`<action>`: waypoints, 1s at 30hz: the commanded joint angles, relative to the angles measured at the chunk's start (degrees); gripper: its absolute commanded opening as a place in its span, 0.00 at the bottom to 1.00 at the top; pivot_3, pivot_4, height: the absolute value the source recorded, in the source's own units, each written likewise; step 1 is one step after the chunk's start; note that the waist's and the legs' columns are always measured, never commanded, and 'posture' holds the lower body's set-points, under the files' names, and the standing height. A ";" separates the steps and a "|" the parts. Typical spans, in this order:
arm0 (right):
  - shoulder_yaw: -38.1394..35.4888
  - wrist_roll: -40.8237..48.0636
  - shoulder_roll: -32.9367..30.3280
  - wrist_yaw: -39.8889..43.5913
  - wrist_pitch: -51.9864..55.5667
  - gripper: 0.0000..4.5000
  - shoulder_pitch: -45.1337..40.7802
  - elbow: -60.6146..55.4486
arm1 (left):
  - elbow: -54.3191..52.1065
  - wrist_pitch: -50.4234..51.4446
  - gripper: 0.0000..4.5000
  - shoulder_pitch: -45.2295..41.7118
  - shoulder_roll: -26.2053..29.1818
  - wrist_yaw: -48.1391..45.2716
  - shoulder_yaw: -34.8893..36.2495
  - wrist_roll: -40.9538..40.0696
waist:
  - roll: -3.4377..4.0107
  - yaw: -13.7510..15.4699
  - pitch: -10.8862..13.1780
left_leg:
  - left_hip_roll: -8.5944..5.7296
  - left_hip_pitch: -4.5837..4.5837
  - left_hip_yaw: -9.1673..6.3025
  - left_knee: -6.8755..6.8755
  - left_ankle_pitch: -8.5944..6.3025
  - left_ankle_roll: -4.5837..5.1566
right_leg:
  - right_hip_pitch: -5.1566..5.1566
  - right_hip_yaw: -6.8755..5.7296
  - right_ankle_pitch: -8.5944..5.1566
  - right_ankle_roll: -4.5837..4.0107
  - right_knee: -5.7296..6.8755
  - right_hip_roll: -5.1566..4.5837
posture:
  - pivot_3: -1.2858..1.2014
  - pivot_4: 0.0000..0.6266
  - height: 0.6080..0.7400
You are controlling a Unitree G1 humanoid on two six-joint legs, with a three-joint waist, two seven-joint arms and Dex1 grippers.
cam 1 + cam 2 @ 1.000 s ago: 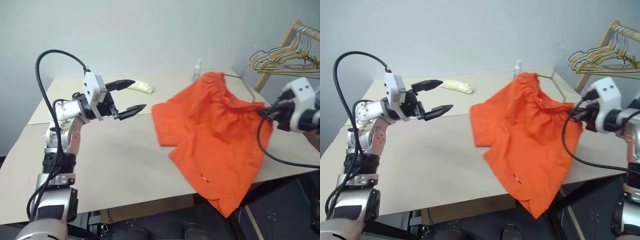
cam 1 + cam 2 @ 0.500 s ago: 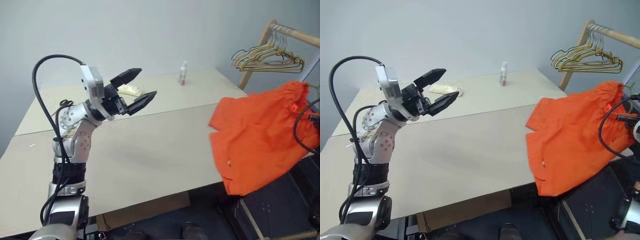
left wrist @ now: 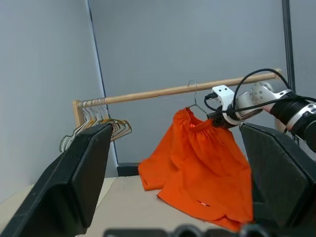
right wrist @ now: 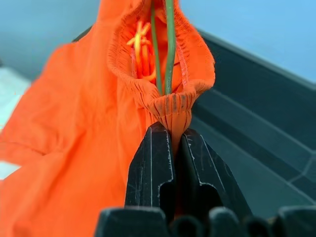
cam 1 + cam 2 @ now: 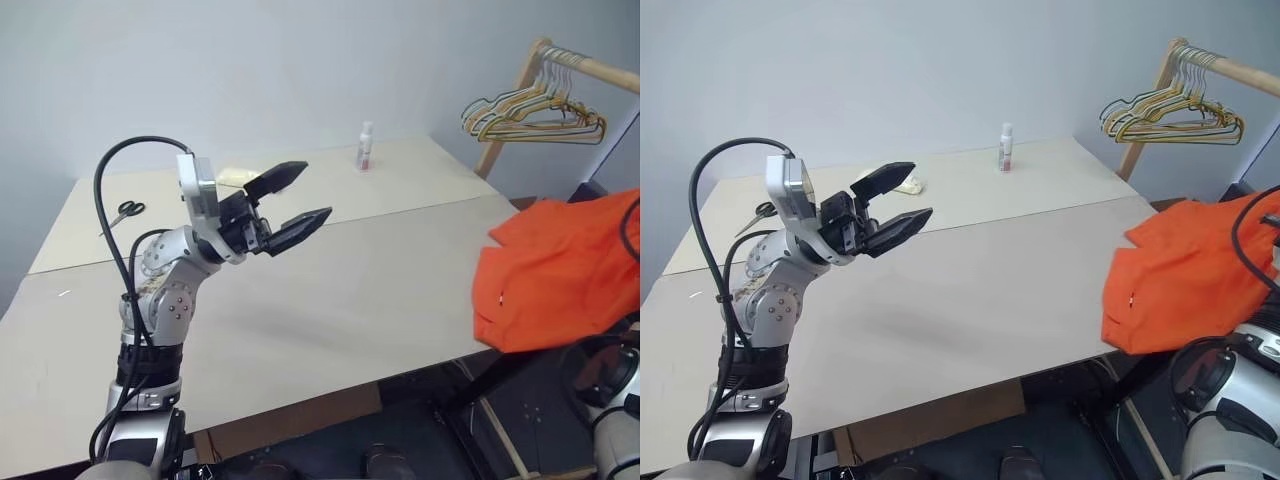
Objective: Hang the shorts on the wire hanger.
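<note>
**Shorts and hanger lifted clear, rail reached**

Off the desk's (image 5: 330, 290) far right corner, the right hand (image 4: 170, 136) pinches the gathered waistband of the shorts (image 3: 197, 168), its two black fingers (image 4: 150, 163) pressed together on a bunched fold of elastic. The thin stem of the wire hanger (image 4: 169, 44) rises straight out of that same fold, so fabric and wire look to be held in one pinch, though the wire's lower part is buried in cloth and I cannot tell how the shorts sit on it. In the left wrist view the hanger's hook (image 3: 193, 96) stands just above this hand and its top crosses the wooden rail (image 3: 163, 92), apparently curling over it.

The step in hand reads as hanging the loaded hanger on the rail. The next move would call for letting the hook settle on the wood, keeping the pinch firm until the hook bears the load.

The shorts are bright orange and hang below the hand in loose folds, the legs drooping unevenly, with a small white tag (image 5: 499, 294) on the lower edge. A bunch of pale hangers (image 5: 530, 112) sits further along the rail, well away from this hand.

The left hand (image 5: 292, 199) hovers over the desk with fingers spread wide, holding nothing.
</note>
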 commanded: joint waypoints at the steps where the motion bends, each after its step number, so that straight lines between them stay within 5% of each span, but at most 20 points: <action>1: -0.13 0.68 -2.99 -2.80 -6.57 0.00 -4.21 3.51 | -1.40 -0.97 0.99 -0.77 -1.10 1.00 -0.02 -0.33 | 0.01 -0.30 0.00 | 0.02 0.00 0.01 0.00 -0.02 0.03 | 0.07 0.01 0.03 0.05 -0.08 0.03 | 0.50 0.00 1.00; 13: -0.68 4.85 -7.30 -7.75 -9.96 0.00 -11.73 21.59 | -3.36 -1.41 0.99 0.77 -2.30 1.51 -1.36 0.19 | 0.18 -1.05 -0.01 | 0.03 0.71 0.42 -0.14 -0.49 0.86 | 0.80 0.44 0.21 0.29 -0.79 0.10 | 0.51 0.00 1.00; 24: 3.66 5.26 -7.00 -10.32 -8.23 0.00 -10.77 22.89 | -4.15 -2.31 0.99 1.40 -2.75 1.88 -2.04 0.55 | 0.20 -0.88 -0.01 | 0.03 0.67 0.45 -0.15 -0.53 0.92 | 0.79 0.47 0.24 0.34 -1.00 0.08 | 0.51 0.00 1.00; 30: 5.87 4.79 -5.75 -12.16 -8.36 0.45 -9.77 20.09 | -4.53 -2.29 1.00 1.58 -2.69 1.86 -1.97 0.03 | 0.20 -0.82 0.00 | 0.03 0.64 0.45 -0.17 -0.53 0.90 | 0.77 0.47 0.24 0.35 -1.08 0.07 | 0.51 0.00 1.00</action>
